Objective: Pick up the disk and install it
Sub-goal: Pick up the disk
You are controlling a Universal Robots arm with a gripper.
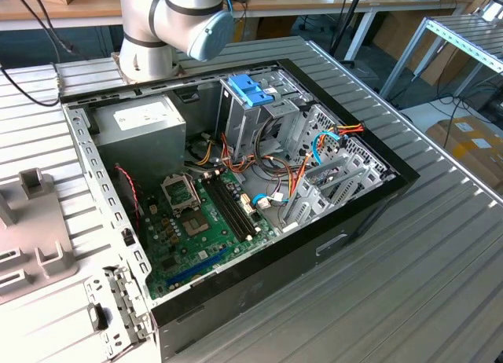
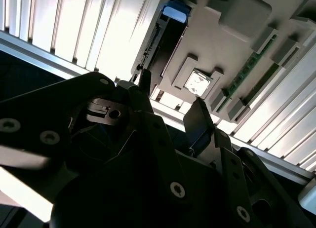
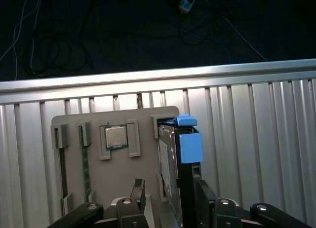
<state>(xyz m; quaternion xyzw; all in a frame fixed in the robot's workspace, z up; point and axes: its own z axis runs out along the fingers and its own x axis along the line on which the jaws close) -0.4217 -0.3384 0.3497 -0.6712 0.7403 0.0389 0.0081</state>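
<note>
The claw (image 3: 169, 184), spread open and empty, hovers over the disk (image 3: 189, 145) standing on edge in the grey parts tray (image 1: 47, 221) at the exterior view's left edge; squaring it across the disk's flat faces before clamping should prevent tipping.

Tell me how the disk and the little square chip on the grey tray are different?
The disk stands on its edge; the chip lies flat. The disk is long with a blue end; the chip is a small silvery square. Both sit in holders on the grey tray.
</note>
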